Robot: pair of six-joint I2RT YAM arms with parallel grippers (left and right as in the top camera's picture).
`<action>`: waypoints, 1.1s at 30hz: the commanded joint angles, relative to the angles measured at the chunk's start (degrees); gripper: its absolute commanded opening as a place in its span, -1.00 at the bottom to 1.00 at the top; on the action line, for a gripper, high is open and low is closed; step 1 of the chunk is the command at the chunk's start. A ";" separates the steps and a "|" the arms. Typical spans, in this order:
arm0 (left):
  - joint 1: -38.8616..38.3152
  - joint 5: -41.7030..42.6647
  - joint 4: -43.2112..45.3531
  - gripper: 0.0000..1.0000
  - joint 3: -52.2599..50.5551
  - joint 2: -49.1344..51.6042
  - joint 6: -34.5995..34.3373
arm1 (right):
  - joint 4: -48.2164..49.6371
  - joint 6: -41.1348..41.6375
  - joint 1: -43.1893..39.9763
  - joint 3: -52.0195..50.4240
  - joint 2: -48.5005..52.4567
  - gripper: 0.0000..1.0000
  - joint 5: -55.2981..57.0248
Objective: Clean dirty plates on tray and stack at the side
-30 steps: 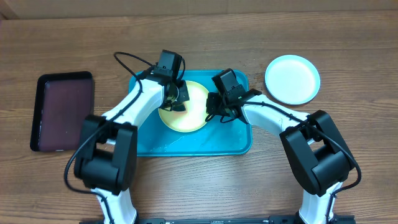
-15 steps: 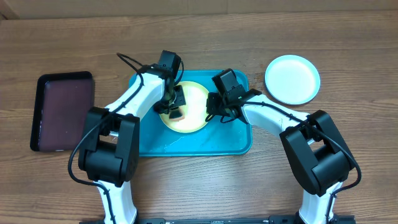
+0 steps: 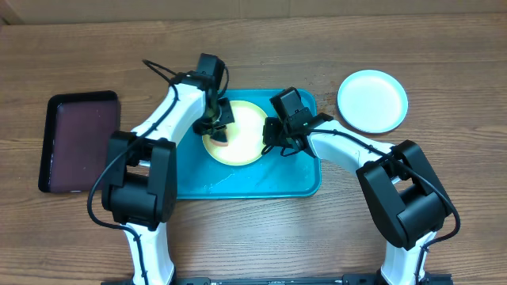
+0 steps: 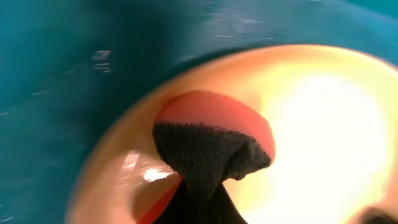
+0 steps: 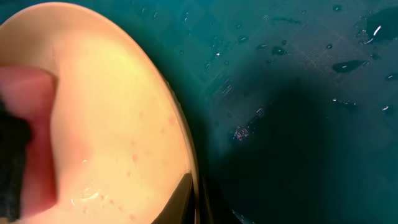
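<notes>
A yellow-green rimmed plate (image 3: 245, 138) lies in the turquoise tray (image 3: 261, 178). My left gripper (image 3: 219, 131) is shut on a red sponge with a dark scrub side (image 4: 214, 134) and presses it on the plate's left part (image 4: 323, 124). My right gripper (image 3: 268, 141) is shut on the plate's right rim (image 5: 189, 186), one finger on each side of the edge. Small reddish specks dot the plate in the right wrist view (image 5: 112, 137). A white plate (image 3: 372, 100) lies on the table to the right of the tray.
A dark maroon-black tray (image 3: 79, 141) lies at the left of the table. Water droplets sit on the turquoise tray floor (image 5: 298, 93). The table's far edge runs along the top of the overhead view.
My left gripper has moved the sponge left and back across the plate, toward its far-left rim. The right gripper and the plate have stayed put.
</notes>
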 commanded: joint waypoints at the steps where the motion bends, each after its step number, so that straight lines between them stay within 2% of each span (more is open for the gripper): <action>1: -3.74 2.93 1.14 -0.92 -0.57 1.01 -0.57 | -1.20 -0.04 -0.37 -1.01 1.07 -0.92 2.51; 10: -8.83 2.86 1.73 -0.91 -0.57 1.01 -0.57 | -1.44 -0.04 -0.37 -1.01 1.07 -0.92 2.49; 17: -9.11 1.36 -3.72 -0.92 -0.59 1.01 -0.52 | -1.62 -0.04 -0.37 -1.01 1.07 -0.91 2.49; 20: -9.11 -4.48 -6.78 -0.92 -0.61 1.01 -0.52 | -1.66 -0.04 -0.37 -1.01 1.07 -0.91 2.49; 23: -9.05 -15.58 -9.18 -0.91 -0.61 1.01 -0.57 | -1.88 -0.04 -0.37 -1.01 1.07 -0.92 2.51; 27: -7.98 -26.01 -8.44 -0.92 -0.61 1.01 -0.59 | -2.05 -0.04 -0.37 -1.01 1.07 -0.92 2.49; 31: -5.99 -24.33 -3.50 -0.91 -0.57 1.01 -0.57 | -2.08 -0.04 -0.37 -1.01 1.07 -0.92 2.51; 33: -5.35 -18.14 0.15 -0.92 -0.57 1.01 -0.52 | -2.05 -0.04 -0.37 -1.01 1.07 -0.92 2.51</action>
